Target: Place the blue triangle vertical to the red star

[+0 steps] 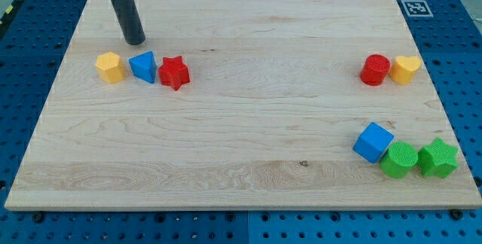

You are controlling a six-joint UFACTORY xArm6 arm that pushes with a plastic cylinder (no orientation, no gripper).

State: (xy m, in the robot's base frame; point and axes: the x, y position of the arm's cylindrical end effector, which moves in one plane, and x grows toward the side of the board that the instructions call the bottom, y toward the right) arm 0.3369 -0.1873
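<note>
The task is not finished, as I judge it. The blue triangle (pixel 142 66) lies near the surface's (pixel 241 123) top-left corner, in a row of three: a yellow block (pixel 110 67) just beside it on the left-edge side, and the red star (pixel 174 72) touching or nearly touching it on the other side. So the triangle is next to the star, not above or below it. It must be brought toward the top edge or the bottom edge until it lines up with the star.

My tip (pixel 135 41) stands just above the triangle, on its top-edge side, close but not touching. I have no jaws, only this dark smooth rod, so it holds nothing.

The surface is pale wood with visible grain. The blocks look like matte plastic with rounded edges. Near the right edge are a red cylinder (pixel 375 70) and a yellow heart (pixel 407 69), touching. At the bottom-right corner lie a blue cube (pixel 373 141), a green cylinder (pixel 400 159) and a green star (pixel 438 158), close together.
</note>
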